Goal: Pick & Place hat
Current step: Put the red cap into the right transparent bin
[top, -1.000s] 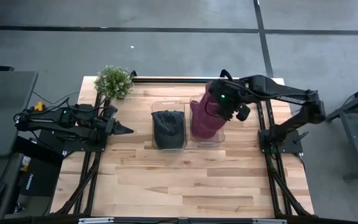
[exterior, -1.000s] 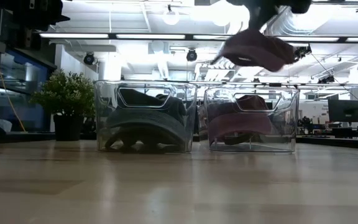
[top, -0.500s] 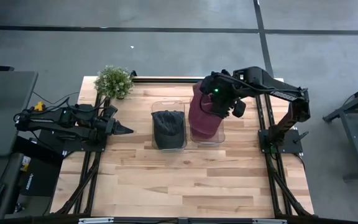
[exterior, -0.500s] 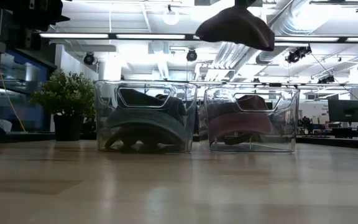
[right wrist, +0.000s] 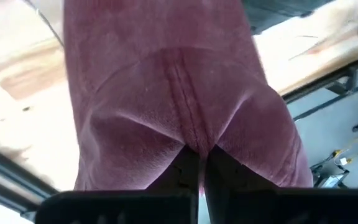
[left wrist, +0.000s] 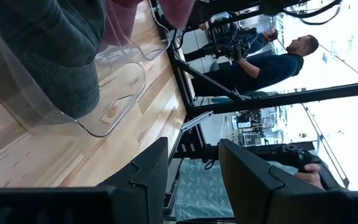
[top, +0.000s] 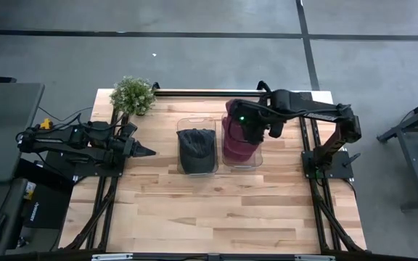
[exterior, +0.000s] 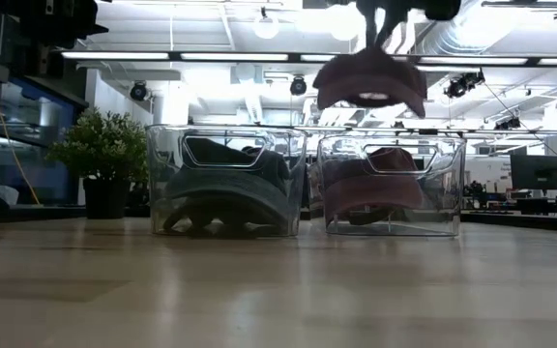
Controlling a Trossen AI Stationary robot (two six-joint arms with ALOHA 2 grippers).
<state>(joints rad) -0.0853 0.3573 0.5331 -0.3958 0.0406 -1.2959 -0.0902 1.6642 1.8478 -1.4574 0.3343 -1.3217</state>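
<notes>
My right gripper (right wrist: 201, 163) is shut on a maroon hat (exterior: 370, 82) and hangs over the right clear bin (exterior: 392, 188). In the high view the hat (top: 231, 129) covers most of that bin (top: 242, 165). A second maroon hat (exterior: 375, 193) lies inside this bin. The left clear bin (top: 197, 168) holds dark grey hats (top: 196, 146). My left gripper (top: 151, 152) waits open at the table's left side, pointing toward the bins. My right gripper pinches a raised fold of the maroon hat's crown, at its seam (right wrist: 190, 138), between the two fingers. The fingers (exterior: 380, 34) come from above, pointing down. The hat hangs below them, lifted clear above the bin's rim, brim side down.
A potted plant (top: 133, 94) stands at the table's far left corner. Bare wood (top: 216, 210) stretches in front of the bins toward the near edge. Beyond the table, a person (left wrist: 272, 62) shows in the left wrist view.
My right gripper carried the maroon hat a little toward the table's left, first rising, then coming down over the right bin. The hat swung and turned under the fingers and now hangs nearly level. It stayed shut on the hat throughout.
</notes>
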